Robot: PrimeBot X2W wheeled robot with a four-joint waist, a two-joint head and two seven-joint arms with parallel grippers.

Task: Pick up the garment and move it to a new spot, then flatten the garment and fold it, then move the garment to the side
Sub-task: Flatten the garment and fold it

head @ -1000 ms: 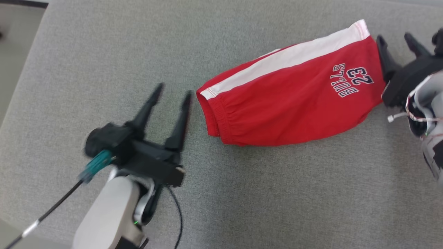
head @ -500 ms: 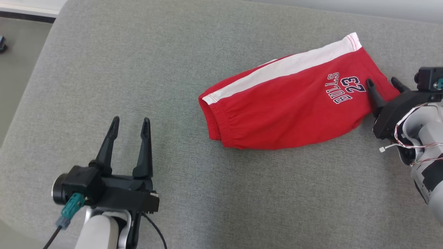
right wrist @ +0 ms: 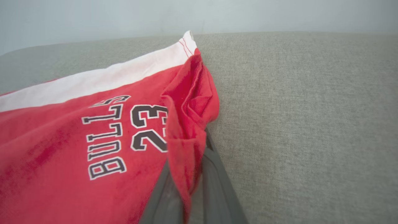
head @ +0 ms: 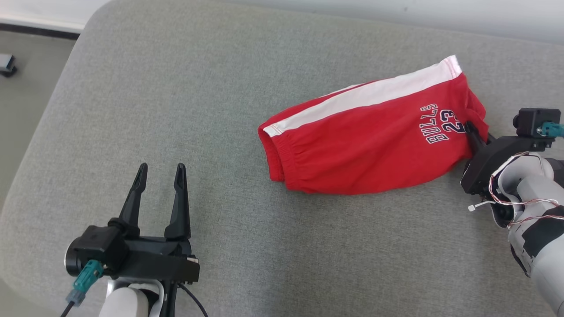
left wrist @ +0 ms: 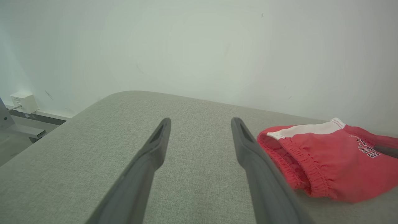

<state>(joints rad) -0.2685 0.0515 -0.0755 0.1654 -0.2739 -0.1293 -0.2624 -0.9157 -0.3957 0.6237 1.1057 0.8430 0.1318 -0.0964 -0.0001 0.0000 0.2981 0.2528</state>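
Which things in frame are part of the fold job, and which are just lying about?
Job: red Bulls shorts; right gripper, jaws shut on the shorts' leg hem; left gripper, jaws open, clear of the shorts; grey padded surface under them.
Lying about: small grey object on the floor; white box at the wall's foot.

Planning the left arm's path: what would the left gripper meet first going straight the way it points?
Likely nothing but bare grey cushion: the left gripper points past the red shorts, which lie to its right; height is unclear.
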